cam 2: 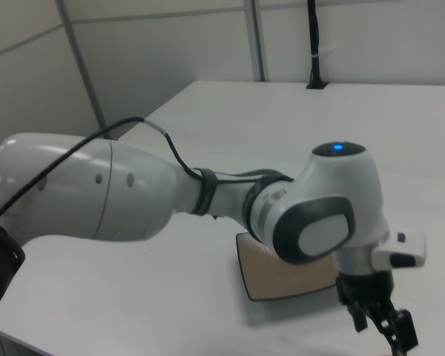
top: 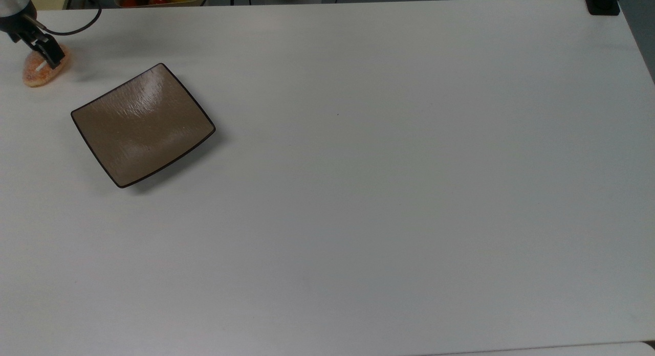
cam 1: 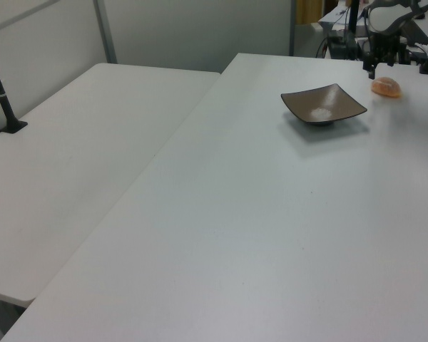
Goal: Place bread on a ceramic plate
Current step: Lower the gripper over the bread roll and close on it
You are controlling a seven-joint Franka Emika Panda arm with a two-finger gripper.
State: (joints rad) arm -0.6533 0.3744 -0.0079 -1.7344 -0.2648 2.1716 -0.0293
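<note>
At the surface's [top: 358, 218] far left corner in the top view, my hand [top: 45, 51] hung right over the bread [top: 37, 73], fingers apart and still well above it, not yet clenched. The bread lay on the surface, near that edge. To its right stood the ceramic plate [top: 143, 126], bare. I judged myself still on the way down to the grasp: next, sink further, close gently, lift, carry rightward.

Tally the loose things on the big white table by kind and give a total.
Bread: 1
Ceramic plate: 1
Total: 2
</note>
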